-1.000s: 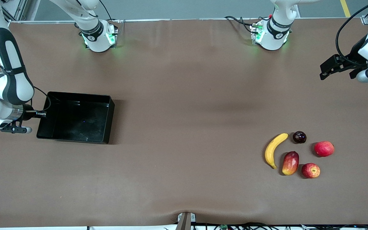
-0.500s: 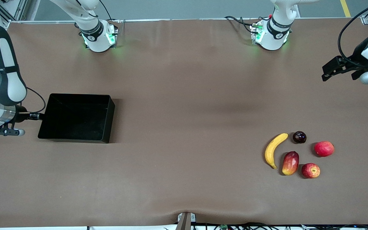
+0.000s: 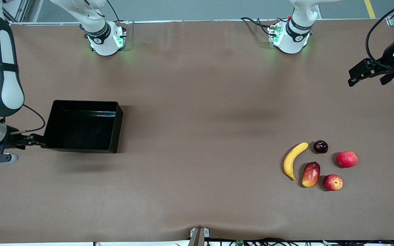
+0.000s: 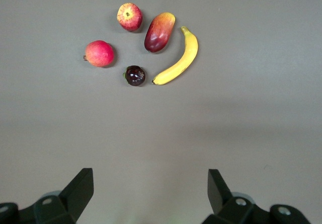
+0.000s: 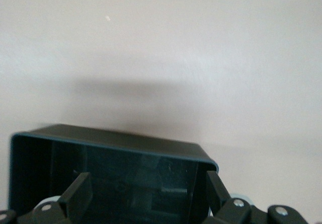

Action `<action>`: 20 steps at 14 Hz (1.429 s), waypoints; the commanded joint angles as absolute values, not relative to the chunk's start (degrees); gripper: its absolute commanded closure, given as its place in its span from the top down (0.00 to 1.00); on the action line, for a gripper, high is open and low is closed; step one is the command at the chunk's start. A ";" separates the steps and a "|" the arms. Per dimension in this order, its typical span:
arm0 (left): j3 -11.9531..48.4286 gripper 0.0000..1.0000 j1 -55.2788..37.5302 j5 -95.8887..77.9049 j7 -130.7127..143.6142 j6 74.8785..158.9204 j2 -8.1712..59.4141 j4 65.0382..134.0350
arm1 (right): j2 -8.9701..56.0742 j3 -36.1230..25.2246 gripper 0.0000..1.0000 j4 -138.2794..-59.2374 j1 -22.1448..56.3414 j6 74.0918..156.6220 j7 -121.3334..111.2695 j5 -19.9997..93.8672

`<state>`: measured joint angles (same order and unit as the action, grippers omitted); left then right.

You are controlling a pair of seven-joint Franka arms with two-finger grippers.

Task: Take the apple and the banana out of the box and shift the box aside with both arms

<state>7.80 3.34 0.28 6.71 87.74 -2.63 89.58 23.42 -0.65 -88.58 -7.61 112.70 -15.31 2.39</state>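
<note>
**A:** Right gripper?

**B:** At the right arm's end of the table, in the air, clear of the end wall of the box. It is not clamped on that wall; it stands wide open. The right wrist view looks straight into the box over that wall.

**A:** Box itself?

**B:** Black tray, nothing in it, toward the right arm's end. It rests on the brown table. Its shadow falls on the cloth right up against it, on the side toward the left arm's end.

**A:** Left gripper?

**B:** In the air over the left arm's end of the table, arm waiting. Jaws spread wide, nothing between them. The left wrist view confirms this.

**A:** Fruit?

**B:** All on the table toward the left arm's end, well apart from the box.
- The banana lies on the side of the cluster toward the box.
- The speckled apple is nearest the front camera.
- The mango sits between those two.
- The plum is just beside the banana's upper tip.
- A plain red fruit is at the outer edge.

None touch.
</note>
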 commanded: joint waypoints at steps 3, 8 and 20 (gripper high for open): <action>8.00 1.00 3.60 0.18 5.98 86.84 -2.81 89.03 | 26.11 -0.62 1.00 -75.34 -4.23 110.22 -15.65 3.08; 8.09 1.00 3.52 0.26 5.89 86.84 -2.46 88.68 | 23.14 -0.70 1.00 -67.50 -1.41 94.07 -12.67 2.64; 8.44 1.00 3.16 0.35 5.89 86.84 -2.20 88.51 | -4.02 -0.62 1.00 -89.89 2.37 81.46 -1.76 1.94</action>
